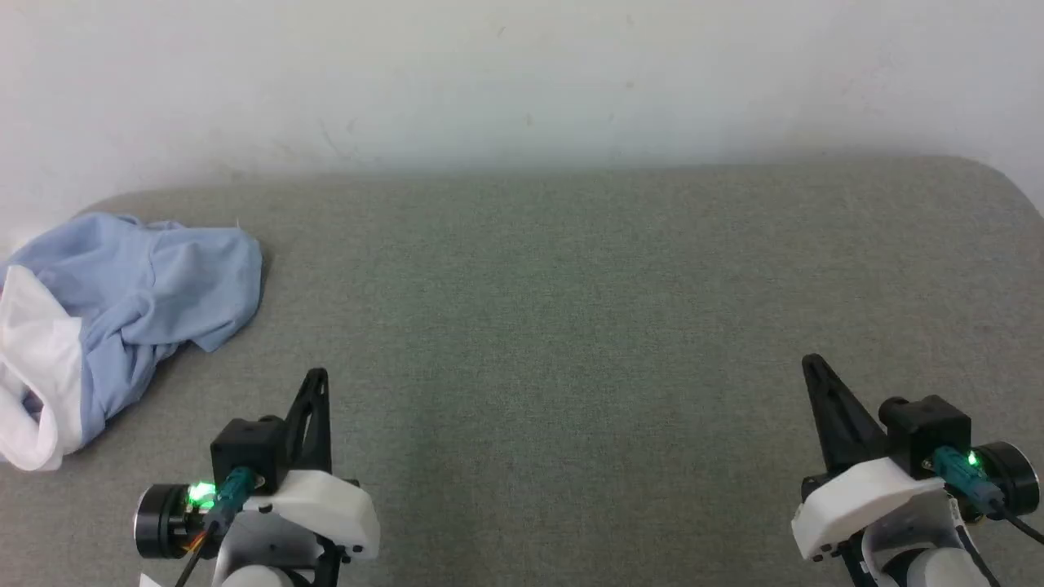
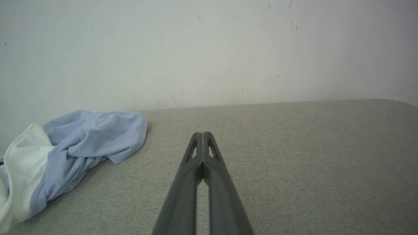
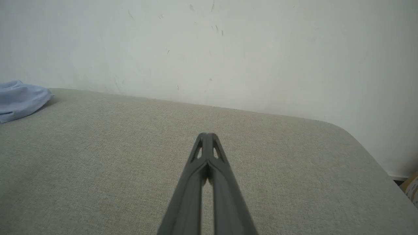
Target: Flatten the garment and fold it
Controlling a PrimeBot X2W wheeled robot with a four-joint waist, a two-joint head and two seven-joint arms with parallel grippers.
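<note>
Garment (image 1: 155,285) lies bunched, long axis diagonal, white end nearest; left end effector (image 1: 316,377), right end effector (image 1: 811,363) clenched.

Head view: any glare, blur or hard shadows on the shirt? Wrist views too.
Head view: soft even light, no glare; the garment runs off the left edge, its white part nearly washed out. Left wrist view: garment sharp, faint shadow beneath it; the left gripper looms close, slightly soft. Right wrist view: even light, a corner of the garment at the left edge.
</note>
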